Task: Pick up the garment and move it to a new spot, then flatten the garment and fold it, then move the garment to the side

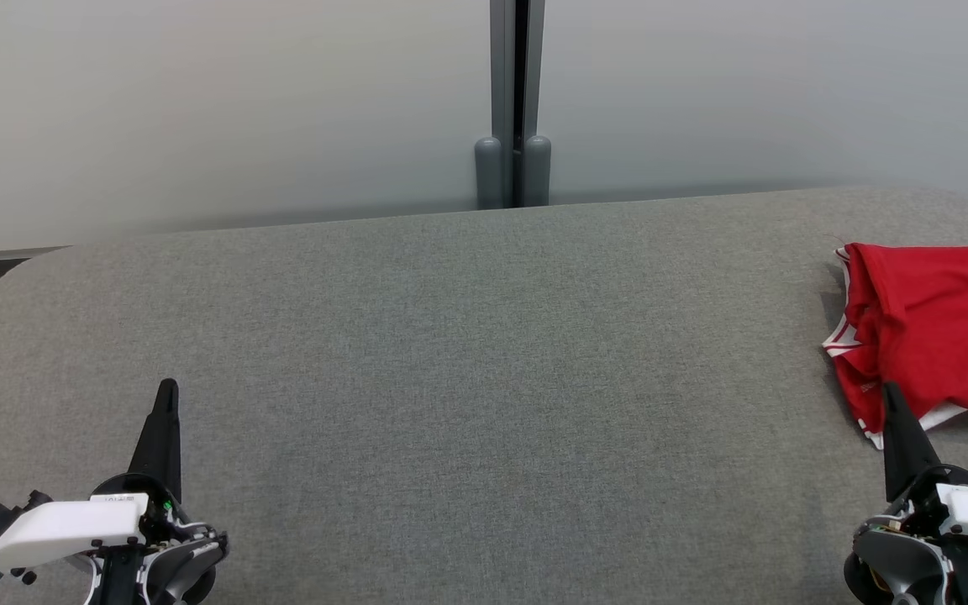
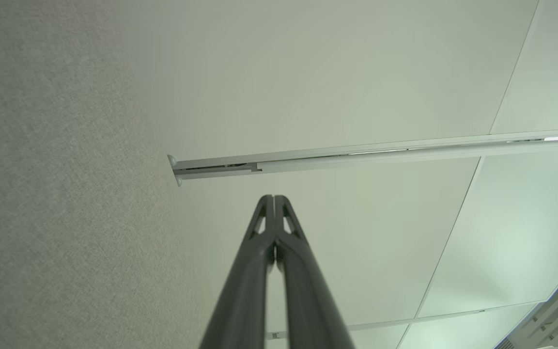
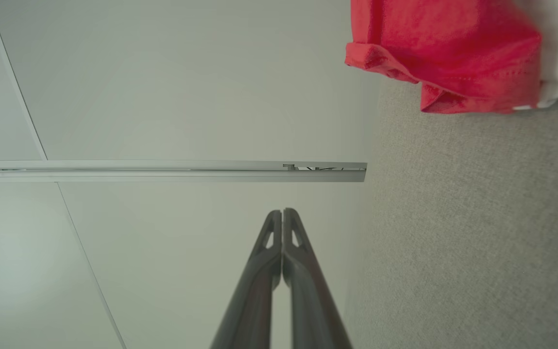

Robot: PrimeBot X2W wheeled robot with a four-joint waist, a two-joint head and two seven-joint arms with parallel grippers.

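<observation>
Both pinched together, I see my left hand (image 1: pixel 166 388) and right hand (image 1: pixel 889 388) over the grey surface (image 1: pixel 484 353); red shirt (image 1: pixel 929 328) just beyond right hand, pale wall (image 1: pixel 198 109) ahead.

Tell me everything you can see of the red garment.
The red garment is soft, knit-looking fabric with white trim at its hems. It lies folded in a compact, somewhat uneven bundle at the right end of the grey upholstered surface, partly cut off by the head view's edge. The shut right gripper is near it, not touching.
</observation>
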